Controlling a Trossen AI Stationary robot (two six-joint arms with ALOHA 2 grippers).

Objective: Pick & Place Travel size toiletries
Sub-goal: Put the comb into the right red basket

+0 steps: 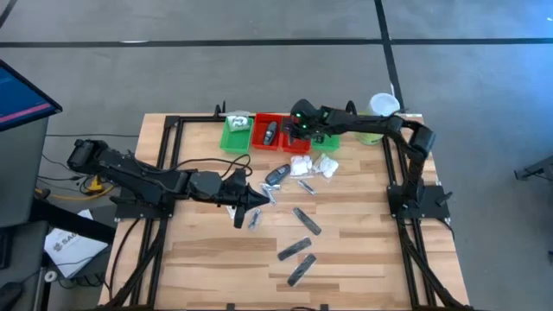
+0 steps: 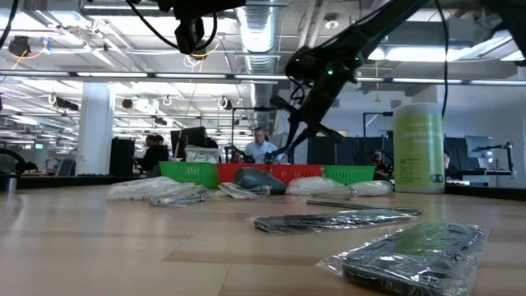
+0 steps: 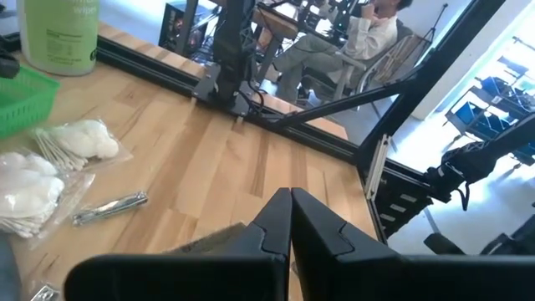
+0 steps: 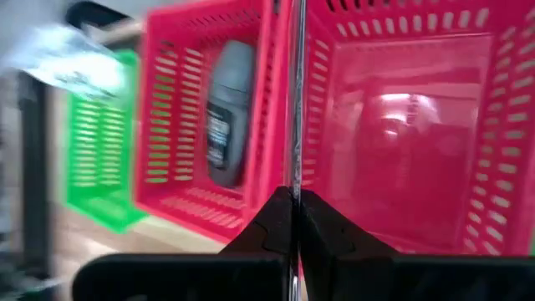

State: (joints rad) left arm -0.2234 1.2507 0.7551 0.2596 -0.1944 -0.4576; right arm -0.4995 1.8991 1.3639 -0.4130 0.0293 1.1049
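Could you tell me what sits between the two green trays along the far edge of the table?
In the high view, two red trays sit between the left green tray and the right green tray; the right gripper hangs above them.

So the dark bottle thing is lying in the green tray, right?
Not quite: the dark bottle is lying in a red tray, next to the green tray. The right wrist view shows it, with the right gripper above the red trays.

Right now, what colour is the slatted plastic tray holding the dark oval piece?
Red; the slatted plastic tray with the dark oval piece shows best in the right wrist view.
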